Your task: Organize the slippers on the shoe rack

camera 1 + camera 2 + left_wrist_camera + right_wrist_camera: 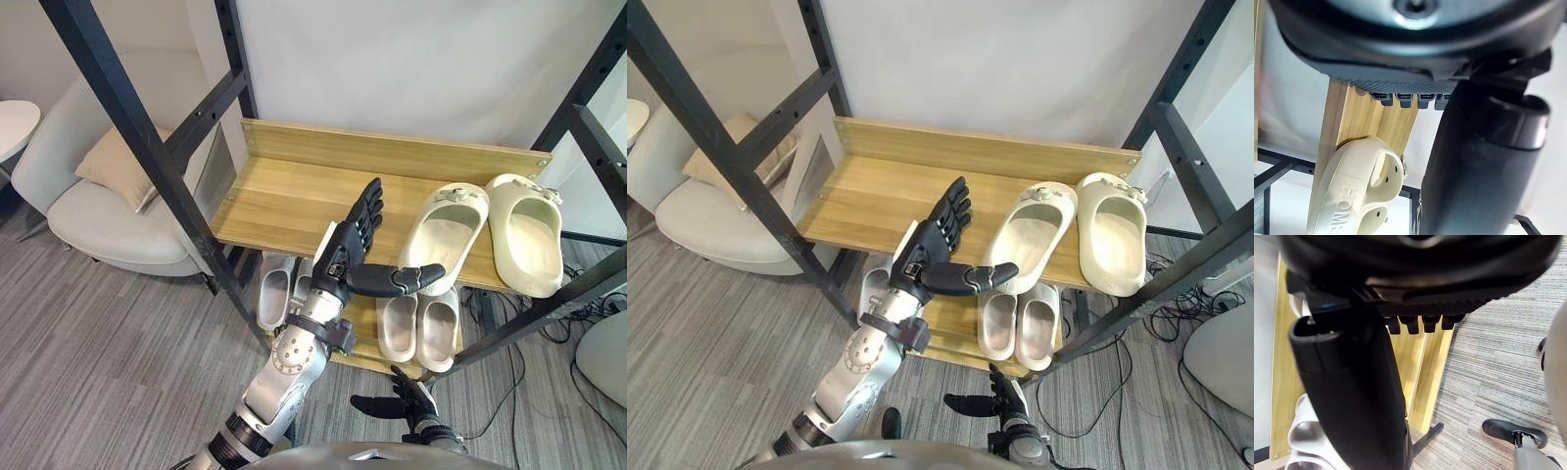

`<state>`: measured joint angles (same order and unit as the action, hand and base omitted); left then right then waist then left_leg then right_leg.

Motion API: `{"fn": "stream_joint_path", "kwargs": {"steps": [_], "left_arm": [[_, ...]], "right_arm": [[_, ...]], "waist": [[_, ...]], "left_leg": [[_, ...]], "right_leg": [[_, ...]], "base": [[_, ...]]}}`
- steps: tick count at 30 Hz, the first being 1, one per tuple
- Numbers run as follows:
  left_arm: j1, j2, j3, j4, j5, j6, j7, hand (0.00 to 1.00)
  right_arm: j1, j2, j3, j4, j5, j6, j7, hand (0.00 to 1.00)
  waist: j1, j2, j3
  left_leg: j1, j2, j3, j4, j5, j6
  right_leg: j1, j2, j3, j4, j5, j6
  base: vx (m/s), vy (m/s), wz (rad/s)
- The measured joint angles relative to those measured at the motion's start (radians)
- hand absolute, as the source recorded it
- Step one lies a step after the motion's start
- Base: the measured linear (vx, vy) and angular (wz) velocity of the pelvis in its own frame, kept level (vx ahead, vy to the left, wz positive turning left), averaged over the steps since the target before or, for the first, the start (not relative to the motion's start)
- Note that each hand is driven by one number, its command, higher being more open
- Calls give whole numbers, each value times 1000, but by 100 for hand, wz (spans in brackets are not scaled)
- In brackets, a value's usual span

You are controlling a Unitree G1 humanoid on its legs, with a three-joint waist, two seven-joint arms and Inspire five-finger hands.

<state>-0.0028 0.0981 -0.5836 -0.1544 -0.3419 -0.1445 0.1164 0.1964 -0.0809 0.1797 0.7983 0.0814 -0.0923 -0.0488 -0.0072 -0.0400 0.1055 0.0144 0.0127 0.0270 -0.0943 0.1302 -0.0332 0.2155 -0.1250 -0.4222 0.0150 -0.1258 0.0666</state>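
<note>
**A:** Top shelf, status?
**B:** Two cream slippers (pixel 446 240), soles down, toes toward the back wall, side by side at the right end of the shoe rack (pixel 294 196).
**A:** Lower shelf?
**B:** A paler pair (pixel 397 328) sits beneath them. At left there is seemingly another pair (pixel 274 299), partly hidden.

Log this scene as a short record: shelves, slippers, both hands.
top shelf: wooden, left part bare
cream slippers: two, side by side on the top shelf's right part
lower shelf: wooden, under the top shelf
lower slippers: pale pair at right; another pale slipper at left, partly behind the arm
left hand: raised over the top shelf, fingers straight, thumb out toward the nearer cream slipper, contact unclear
right hand: low before the rack, fingers relaxed, empty
</note>
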Motion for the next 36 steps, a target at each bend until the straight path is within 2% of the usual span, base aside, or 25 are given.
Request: {"fn": "stream_joint_path", "kwargs": {"steps": [4,9,21,29,34,36], "left_arm": [[6,21,0,-5,-1,0,-14,100],[68,28,-12,-33,-24,-1,-20,100],[76,35,-53,-41,-102,2,-36,100],[61,37,-140,-37,-110,13,-34,100],[17,41,-239,-29,-120,35,-33,100],[14,37,-236,-29,-121,36,-12,100]], "right_arm": [[-4,0,1,3,0,0,0,100],[-5,-1,10,4,-1,0,2,100],[-5,-10,39,4,-1,1,7,100],[-5,-18,39,4,0,1,3,100],[0,-26,39,1,0,1,2,100],[3,-27,36,-2,3,1,-1,100]], "waist": [[0,-2,-2],[1,-3,-2],[7,4,-8],[7,15,-14],[7,20,-17],[7,22,-19]], "left_leg": [[2,3,0,0,0,-1],[2,2,0,0,0,-1],[8,0,-9,0,1,-2],[9,1,-8,0,1,-2],[8,11,5,0,2,-3],[7,17,13,0,3,-4]], "right_leg": [[0,0,2,2,0,1],[1,2,2,1,0,3],[12,2,-7,-1,-1,4],[13,4,-7,-1,-1,4],[3,3,8,4,-1,3],[-4,3,17,8,-1,3]], "base": [[0,0,0],[0,0,0],[-1,0,0],[0,0,0],[-1,0,-7],[-14,3,-12]]}}
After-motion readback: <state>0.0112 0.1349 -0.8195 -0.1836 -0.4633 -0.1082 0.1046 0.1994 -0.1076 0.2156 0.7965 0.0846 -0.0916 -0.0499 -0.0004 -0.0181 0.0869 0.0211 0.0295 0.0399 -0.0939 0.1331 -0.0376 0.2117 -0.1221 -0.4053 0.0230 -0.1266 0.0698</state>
